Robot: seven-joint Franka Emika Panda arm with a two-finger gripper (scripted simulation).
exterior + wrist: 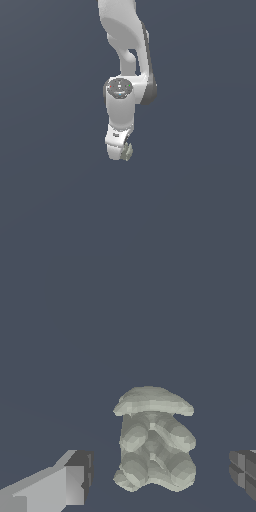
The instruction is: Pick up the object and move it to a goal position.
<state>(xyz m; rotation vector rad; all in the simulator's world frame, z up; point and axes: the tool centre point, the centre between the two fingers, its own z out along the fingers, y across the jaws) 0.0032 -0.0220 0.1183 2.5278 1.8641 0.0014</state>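
Observation:
The object (155, 451) is a small lumpy grey-green thing with a pale cap-like top and rounded lobes below. In the wrist view it lies between my two fingers (75, 481), with a clear gap on each side, so nothing touches it. My gripper (160, 476) is open around it. In the exterior view the white gripper (119, 150) points down from the arm, and the object (129, 151) shows only as a small pale patch at its tip, on the exterior view's right. Most of the object is hidden behind the hand there.
A plain dark blue-grey surface (200, 200) fills both views. The white arm (125, 60) rises out of the exterior view's top.

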